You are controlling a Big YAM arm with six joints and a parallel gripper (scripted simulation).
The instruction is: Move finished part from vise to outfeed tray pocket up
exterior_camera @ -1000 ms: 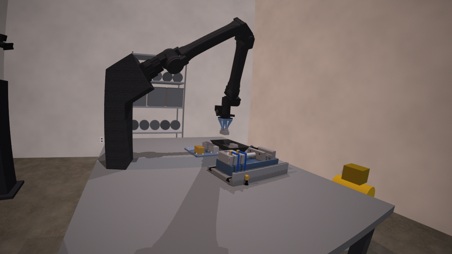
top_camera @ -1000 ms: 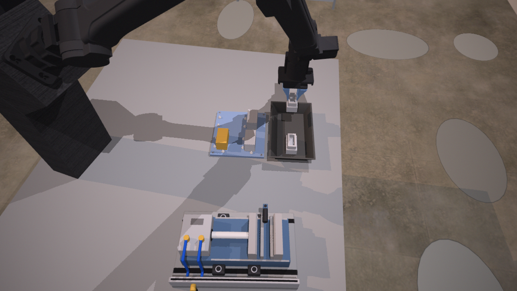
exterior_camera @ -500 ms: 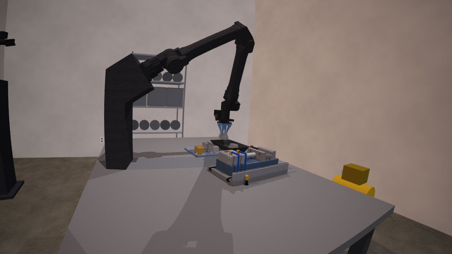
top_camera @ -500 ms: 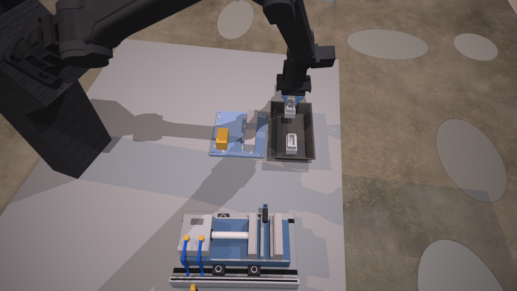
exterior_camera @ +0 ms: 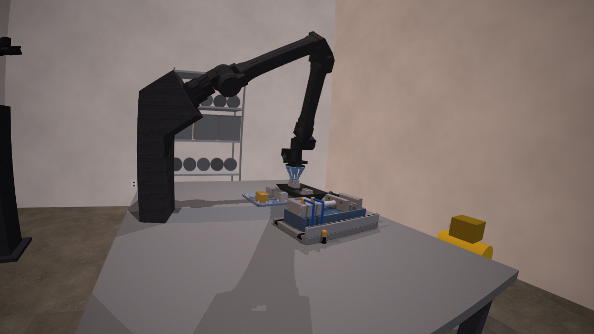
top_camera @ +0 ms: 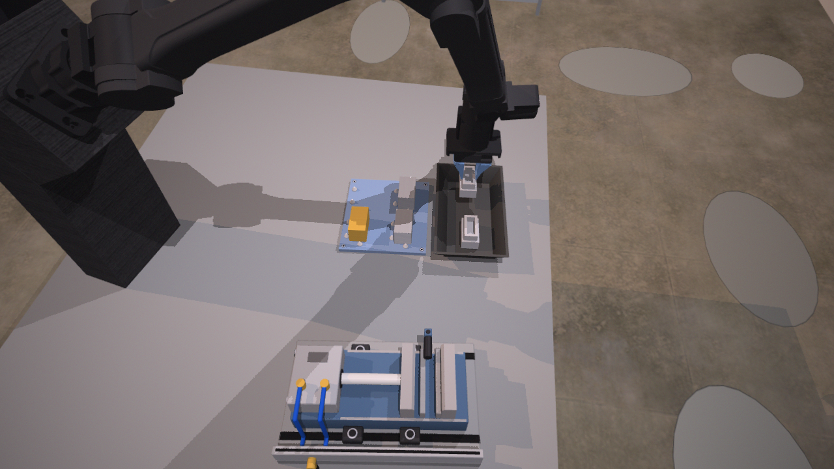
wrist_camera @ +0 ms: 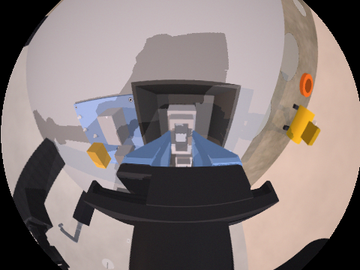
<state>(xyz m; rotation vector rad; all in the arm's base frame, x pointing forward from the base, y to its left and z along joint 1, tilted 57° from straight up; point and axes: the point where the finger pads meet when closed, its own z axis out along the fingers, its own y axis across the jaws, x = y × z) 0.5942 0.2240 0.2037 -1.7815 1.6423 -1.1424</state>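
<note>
This is a machine workshop. A grey work table [exterior_camera: 257,266] fills the lower half of the exterior view and carries a blue and grey vise [top_camera: 378,396] on rails, a blue fixture plate [top_camera: 373,241] with blocks bolted on, and a dark tray [top_camera: 499,233]. A black robot arm [exterior_camera: 307,107] on a tall black pedestal [exterior_camera: 155,166] reaches over it. At upper centre, against the back wall, a metal shelf rack [exterior_camera: 242,137] holds round stock and boxes. A yellow motor [exterior_camera: 467,236] sits at lower right on a stained concrete floor [top_camera: 670,233].
</note>
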